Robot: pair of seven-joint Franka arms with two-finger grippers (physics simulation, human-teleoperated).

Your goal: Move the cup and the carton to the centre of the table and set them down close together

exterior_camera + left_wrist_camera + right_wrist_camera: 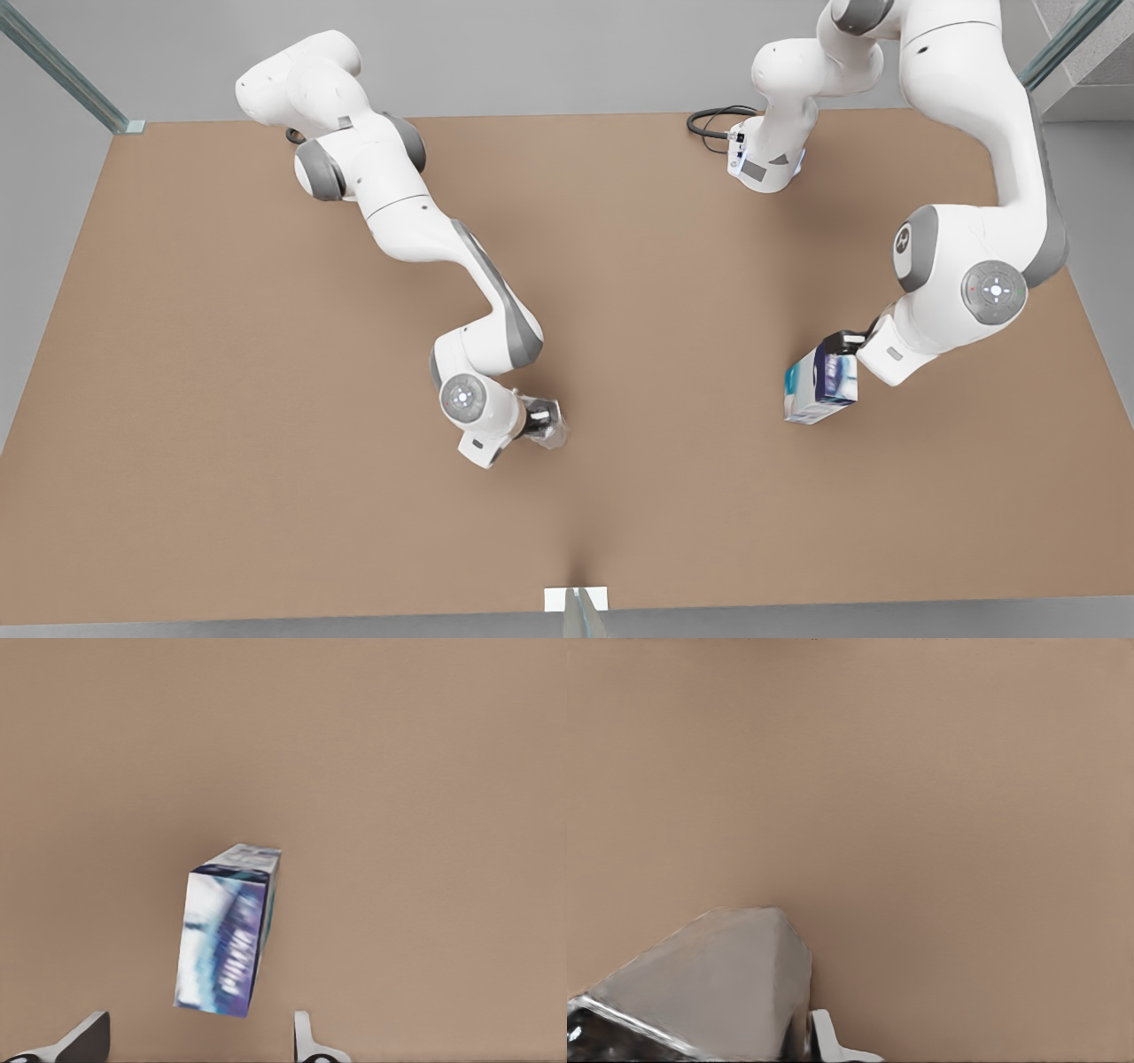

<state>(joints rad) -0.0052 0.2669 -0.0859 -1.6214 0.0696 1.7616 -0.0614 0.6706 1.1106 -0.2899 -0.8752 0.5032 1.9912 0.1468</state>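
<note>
Two arms reach over your surface (266, 372), a plain light brown tabletop. On the front view's left you have the right gripper (542, 424), low near the middle of the surface and a little toward the front edge. Its fingers (826, 1038) are clenched on the cup (551, 427), a pale grey faceted thing that you see tilted rather than upright; in the right wrist view the cup (713, 988) sits against one fingertip with bare surface (939, 815) beyond it. You cannot tell from these views whether the cup touches the surface.

Moving to the front view's right, you find the left gripper (842, 344) at the upper end of the carton (821, 384), which is printed in dark blue, light blue and white. The carton is well apart from the cup. In the left wrist view the fingers (306, 1041) stand spread wide and released, with the carton (226, 935) leaning between and beyond them. Whether the fingers touch it is unclear.
</note>
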